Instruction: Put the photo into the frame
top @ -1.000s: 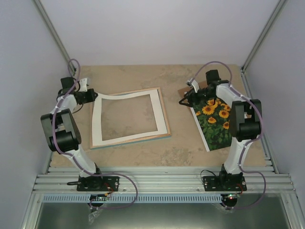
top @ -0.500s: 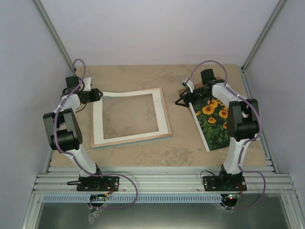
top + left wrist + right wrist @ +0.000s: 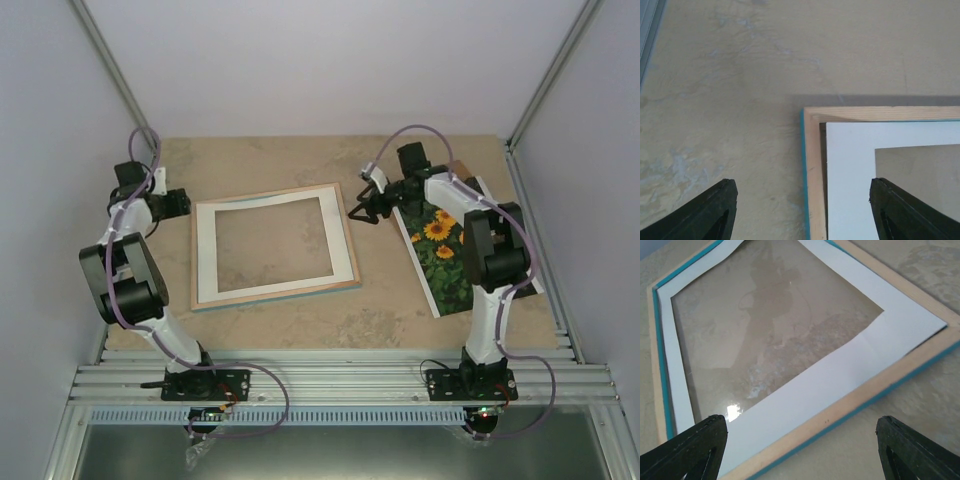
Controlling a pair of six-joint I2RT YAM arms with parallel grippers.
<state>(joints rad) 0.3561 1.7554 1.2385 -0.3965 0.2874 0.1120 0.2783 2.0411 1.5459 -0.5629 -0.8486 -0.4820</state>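
The frame lies face down at the table's centre-left, pale wood up with a turquoise edge, and a white mat sits inside it. The photo, sunflowers on dark green, lies flat at the right, partly hidden by the right arm. My left gripper is open just left of the frame's far-left corner; in its wrist view the open gripper straddles that edge without touching it. My right gripper is open and empty beside the frame's far-right corner. Seen from the right wrist, the gripper hovers over the frame's rim.
The mat leaves bare glass in its window. A brown panel corner shows behind the right arm, under the photo. Grey walls close in the left, right and far sides. Metal rails run along the near edge.
My left gripper has opened and drawn back to the left, off the frame's corner. The mat now lies squarer in the frame. My right gripper has swung left from the photo toward the frame.
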